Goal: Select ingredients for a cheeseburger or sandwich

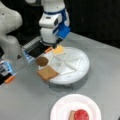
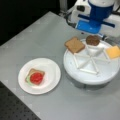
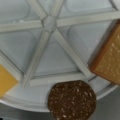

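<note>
- Wrist view: patty lay at the tray rim, cheese left, toast right; no fingers showed.
- In a front view, gripper hung over the tray's far-left edge, between cheese and patty; opening and load could not be told.
- Sandwich sat on the plate, well apart, left of the tray.

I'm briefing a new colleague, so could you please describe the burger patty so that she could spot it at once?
Find the round white divided tray beside the paper plate. On its rim, between the brown toast square and the yellow cheese square, sits the patty. It is the only dark brown, round, speckled piece.
</note>
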Robot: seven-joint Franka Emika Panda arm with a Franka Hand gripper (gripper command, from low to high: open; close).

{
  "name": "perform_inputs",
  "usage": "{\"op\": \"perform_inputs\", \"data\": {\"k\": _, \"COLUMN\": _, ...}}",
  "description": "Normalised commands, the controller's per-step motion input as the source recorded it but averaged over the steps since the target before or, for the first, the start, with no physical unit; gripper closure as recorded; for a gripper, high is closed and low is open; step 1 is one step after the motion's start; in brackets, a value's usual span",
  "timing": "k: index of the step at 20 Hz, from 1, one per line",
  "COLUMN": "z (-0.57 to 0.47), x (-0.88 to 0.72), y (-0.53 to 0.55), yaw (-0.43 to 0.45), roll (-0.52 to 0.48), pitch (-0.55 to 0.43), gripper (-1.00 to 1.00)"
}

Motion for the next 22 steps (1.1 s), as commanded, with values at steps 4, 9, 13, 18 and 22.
{"op": "perform_inputs", "data": {"k": 4, "z": 0.15, "x": -0.12, "y": -0.65, "yaw": -0.252, "roll": 0.036, "pitch": 0.087, "gripper": -1.0}}
{"op": "perform_inputs", "data": {"k": 9, "z": 0.0, "x": -0.07, "y": -0.6, "yaw": -0.076, "roll": 0.022, "pitch": 0.139, "gripper": -1.0}}
{"op": "perform_inputs", "data": {"k": 13, "z": -0.18, "x": -0.05, "y": -0.57, "yaw": 0.036, "roll": 0.146, "pitch": 0.101, "gripper": -1.0}}
{"op": "perform_inputs", "data": {"k": 18, "z": -0.24, "x": 0.0, "y": -0.46, "yaw": -0.01, "roll": 0.213, "pitch": 0.152, "gripper": -1.0}}
{"op": "perform_inputs", "data": {"k": 22, "z": -0.2, "x": 0.1, "y": -0.25, "yaw": -0.039, "roll": 0.329, "pitch": 0.018, "gripper": -1.0}}
